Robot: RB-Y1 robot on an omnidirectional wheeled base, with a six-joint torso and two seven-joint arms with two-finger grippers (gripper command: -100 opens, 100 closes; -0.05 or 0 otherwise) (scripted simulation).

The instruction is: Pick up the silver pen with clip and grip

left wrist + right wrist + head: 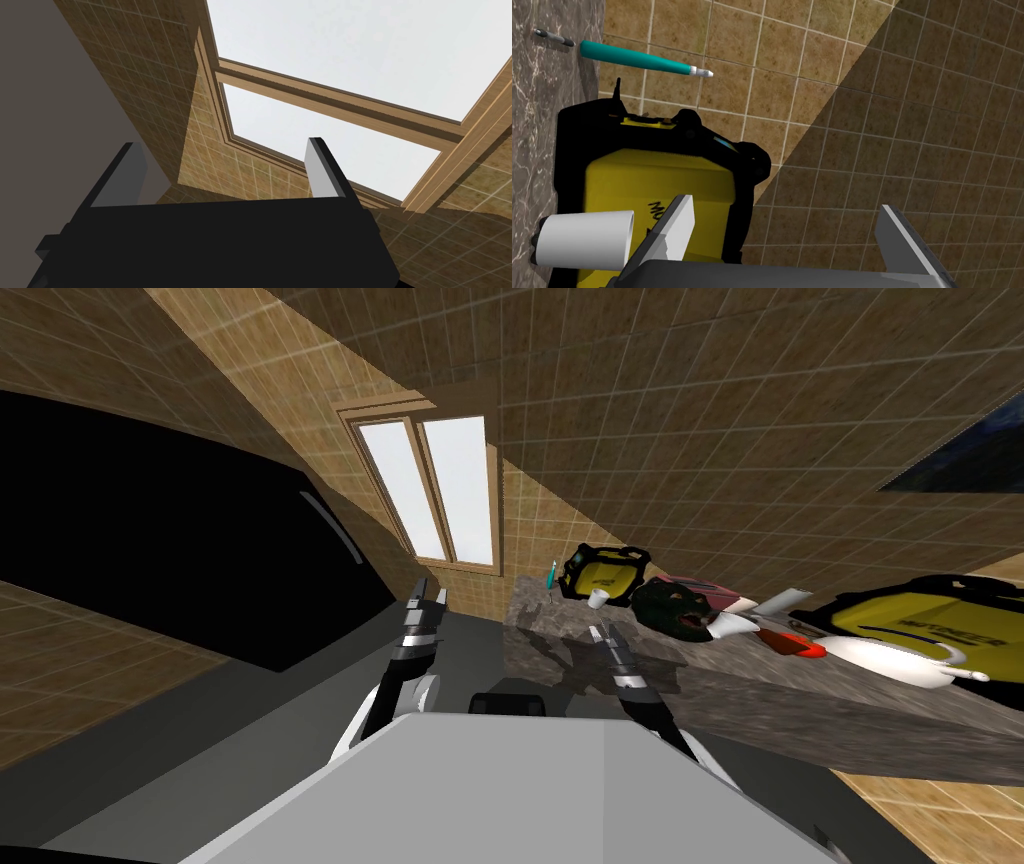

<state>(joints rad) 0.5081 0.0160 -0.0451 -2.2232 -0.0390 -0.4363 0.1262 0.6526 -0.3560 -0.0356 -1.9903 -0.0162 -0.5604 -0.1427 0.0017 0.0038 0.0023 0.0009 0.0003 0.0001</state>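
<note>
- Right now, on the far left of the head view, my left gripper [425, 606] is hanging off the end of the counter [720, 688]. Its fingers are standing wide apart with nothing between them, so it is posing no hazard.
- Moving right, the silver pen [554, 38] is lying flat on the marble counter at its far end, near the tiled wall [812, 100] and just beside the foot of an upright teal stick [642, 64] with a white tip.
- I'm judging that stick to be the main trap: it is bigger, brighter and closer to the line of approach. A sloppy reach could close on it or topple it onto the pen.
- Next, a yellow and black box [662, 185] is sitting between my working hand and the pen, with a white cup [587, 240] standing upright in front of it. Going straight ahead would be shoving both, so I'm thinking a route over or around them is needed.
- The pen itself looks thin and is lying low, so fingers coming down off-centre could be scraping the marble or rolling it away.
- Furthest right, my right gripper [786, 205] is hovering over the counter, its fingers spread fully and holding nothing. One finger [677, 225] is showing in front of the box and close to the cup, well apart from the pen.
</note>
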